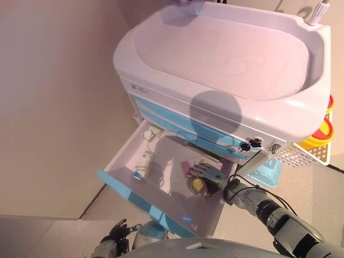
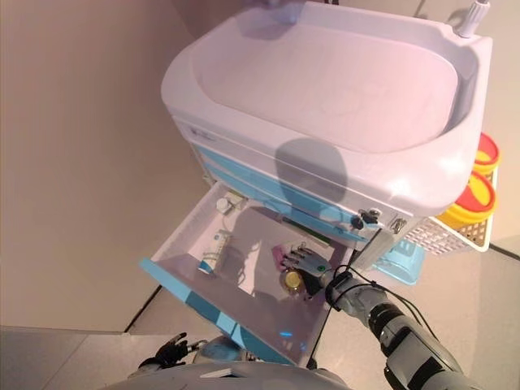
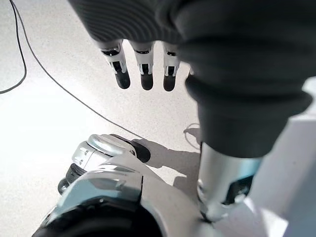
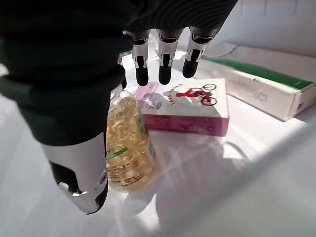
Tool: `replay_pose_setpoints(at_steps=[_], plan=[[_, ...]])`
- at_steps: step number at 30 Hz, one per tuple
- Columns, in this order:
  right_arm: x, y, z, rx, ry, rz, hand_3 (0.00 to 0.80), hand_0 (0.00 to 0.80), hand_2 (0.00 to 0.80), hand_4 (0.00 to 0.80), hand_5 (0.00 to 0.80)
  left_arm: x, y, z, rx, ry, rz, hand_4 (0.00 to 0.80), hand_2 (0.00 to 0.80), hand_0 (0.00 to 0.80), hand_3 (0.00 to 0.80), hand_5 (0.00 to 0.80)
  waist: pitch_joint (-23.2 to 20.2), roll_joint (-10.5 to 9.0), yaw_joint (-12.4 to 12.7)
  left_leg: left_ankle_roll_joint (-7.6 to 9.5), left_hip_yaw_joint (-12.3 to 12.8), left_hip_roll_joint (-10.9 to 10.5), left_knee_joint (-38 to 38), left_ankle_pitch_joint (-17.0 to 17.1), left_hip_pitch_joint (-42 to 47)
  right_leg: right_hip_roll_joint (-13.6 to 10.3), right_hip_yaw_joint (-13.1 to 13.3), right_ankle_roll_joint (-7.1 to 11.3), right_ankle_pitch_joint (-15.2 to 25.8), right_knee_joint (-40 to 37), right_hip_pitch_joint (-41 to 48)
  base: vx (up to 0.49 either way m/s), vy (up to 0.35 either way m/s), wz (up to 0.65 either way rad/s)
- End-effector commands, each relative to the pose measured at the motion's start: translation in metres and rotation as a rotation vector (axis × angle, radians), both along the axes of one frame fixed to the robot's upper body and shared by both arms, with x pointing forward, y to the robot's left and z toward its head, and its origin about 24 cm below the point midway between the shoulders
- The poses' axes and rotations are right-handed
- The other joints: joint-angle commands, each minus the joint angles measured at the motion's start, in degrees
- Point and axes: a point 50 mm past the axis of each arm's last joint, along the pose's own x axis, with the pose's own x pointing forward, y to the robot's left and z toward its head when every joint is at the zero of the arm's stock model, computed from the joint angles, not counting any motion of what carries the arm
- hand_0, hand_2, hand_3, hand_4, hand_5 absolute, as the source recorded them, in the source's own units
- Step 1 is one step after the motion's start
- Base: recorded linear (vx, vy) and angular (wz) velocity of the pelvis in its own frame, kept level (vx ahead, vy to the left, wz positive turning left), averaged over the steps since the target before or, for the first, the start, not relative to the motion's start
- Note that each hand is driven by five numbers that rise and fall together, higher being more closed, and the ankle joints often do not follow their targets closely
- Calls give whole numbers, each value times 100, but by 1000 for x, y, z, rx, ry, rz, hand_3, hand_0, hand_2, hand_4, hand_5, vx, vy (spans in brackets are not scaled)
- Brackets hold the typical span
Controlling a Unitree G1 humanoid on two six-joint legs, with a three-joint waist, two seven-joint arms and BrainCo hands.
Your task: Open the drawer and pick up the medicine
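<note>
Drawer (image 1: 129, 185) of the white and blue cart (image 1: 226, 75) stands pulled out, and we see our right hand (image 1: 207, 174) reaching inside it. Its fingers (image 4: 165, 66) hang straight above a pink box (image 4: 190, 106), with the thumb (image 4: 81, 173) beside a clear bottle (image 4: 126, 148) of yellow capsules; nothing is gripped. A white and green box (image 4: 261, 86) lies just past the pink one, and another small box (image 1: 144, 164) sits well apart near the drawer's other side. Our left hand (image 3: 143, 69) hangs low over the floor, fingers loose and empty.
</note>
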Motion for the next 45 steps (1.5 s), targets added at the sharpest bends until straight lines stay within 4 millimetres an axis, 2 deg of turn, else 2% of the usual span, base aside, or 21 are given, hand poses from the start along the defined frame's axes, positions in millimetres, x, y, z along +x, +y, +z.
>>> replay_pose_setpoints(at_steps=[1,10,11,12,13,14,15,30,35,38,41,45], plan=[[2,10,7,67,-18,50,0,0,0,0,0,-4,-2,-2,-21,21,-54,0,0,0,0,0,-105,-102,89,123,44,-321,19,-486,-42,-430,273,316,223,316,-405,0,0,0],[1,7,8,70,-25,61,0,0,0,0,0,-1,4,0,-34,23,-36,0,0,0,0,0,-92,-57,21,109,96,-297,18,-497,-18,-456,301,325,209,344,-419,0,0,0],[0,7,8,72,-25,61,213,213,213,213,213,-1,4,0,-35,25,-38,0,0,0,0,0,-91,-52,15,108,101,-297,20,-499,-13,-459,302,325,208,345,-415,0,0,0],[0,7,8,73,-26,63,530,530,530,530,530,-2,4,0,-36,25,-35,0,0,0,0,0,-89,-46,7,107,102,-299,23,-499,-9,-459,305,326,209,348,-415,0,0,0],[-1,7,8,73,-27,65,684,684,684,684,684,-2,5,0,-37,25,-33,0,0,0,0,0,-89,-42,4,105,104,-298,23,-499,-6,-461,307,327,210,345,-410,0,0,0],[-1,8,7,74,-29,68,781,781,781,781,781,-3,5,0,-38,25,-33,0,0,0,0,0,-88,-40,0,104,108,-296,21,-499,0,-465,305,328,212,345,-407,0,0,0],[-2,8,7,74,-28,70,800,800,800,800,800,-3,4,-1,-39,26,-32,0,0,0,0,0,-95,-38,-6,102,111,-295,19,-499,3,-465,307,330,212,345,-407,0,0,0],[-5,5,5,64,-23,72,800,800,800,800,800,-5,3,-1,-50,29,-28,0,0,0,0,0,-106,-33,-55,111,163,-294,26,-511,7,-475,338,332,210,366,-435,0,0,0],[-4,7,11,85,-29,109,800,800,800,800,800,-5,5,-1,-52,26,-23,0,0,0,0,0,-102,-52,-78,116,185,-283,22,-515,20,-468,359,338,221,357,-431,0,0,0],[0,18,29,141,-17,183,800,800,800,800,800,-6,6,-1,-51,22,-10,0,0,0,0,0,-93,-97,-115,112,216,-259,25,-513,26,-462,387,363,244,359,-435,-9,-1,-4],[8,31,74,251,60,239,800,800,800,800,800,-8,14,1,-41,17,18,0,0,0,0,0,-85,-197,-195,110,282,-210,9,-501,33,-435,443,395,290,340,-450,-18,-26,-13],[11,31,135,398,240,284,800,800,800,800,800,-13,28,4,-31,10,61,0,0,0,0,0,-104,-304,-319,111,392,-143,-44,-483,66,-372,559,409,312,304,-464,-13,-15,-10]])
